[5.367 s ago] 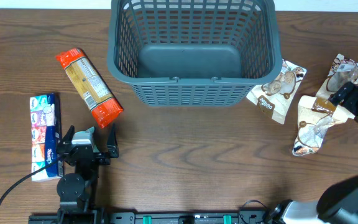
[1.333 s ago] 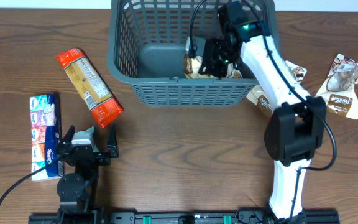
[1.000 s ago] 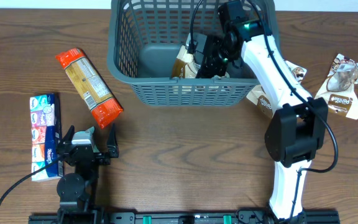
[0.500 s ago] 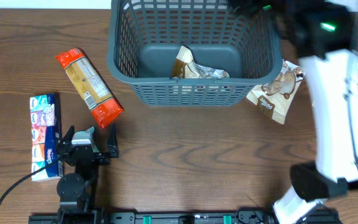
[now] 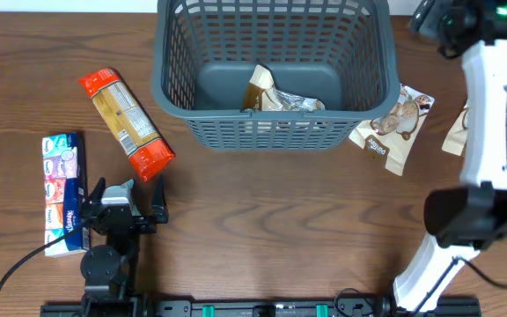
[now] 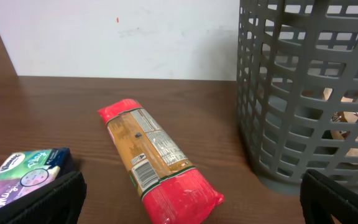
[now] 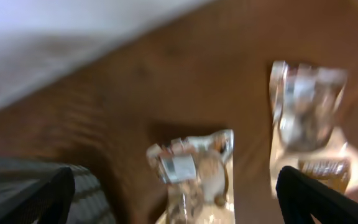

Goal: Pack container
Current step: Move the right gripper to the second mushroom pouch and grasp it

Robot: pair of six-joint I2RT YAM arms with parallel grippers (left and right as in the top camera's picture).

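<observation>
The dark grey container [image 5: 273,132] stands at the back middle of the table. A brown snack pouch [image 5: 275,93] lies on its floor. My right gripper [image 5: 429,18] is open and empty, raised beyond the container's right far corner. In the blurred right wrist view, the gripper [image 7: 176,193] looks down on two more snack pouches [image 7: 194,171] [image 7: 309,127] on the table. My left gripper [image 5: 121,204] rests open and empty at the front left; the left wrist view shows the gripper [image 6: 194,198] facing a pasta packet [image 6: 157,162] and the container's wall [image 6: 309,93].
An orange-ended pasta packet [image 5: 126,123] lies left of the container. A strip of tissue packs [image 5: 64,189] lies at the far left. One snack pouch [image 5: 393,119] lies right of the container; another [image 5: 456,132] is partly hidden behind the right arm.
My right gripper let go of the snack pouch inside the container, then rose and swung out to the right. The pouch stays in the container. The left arm has not moved.
</observation>
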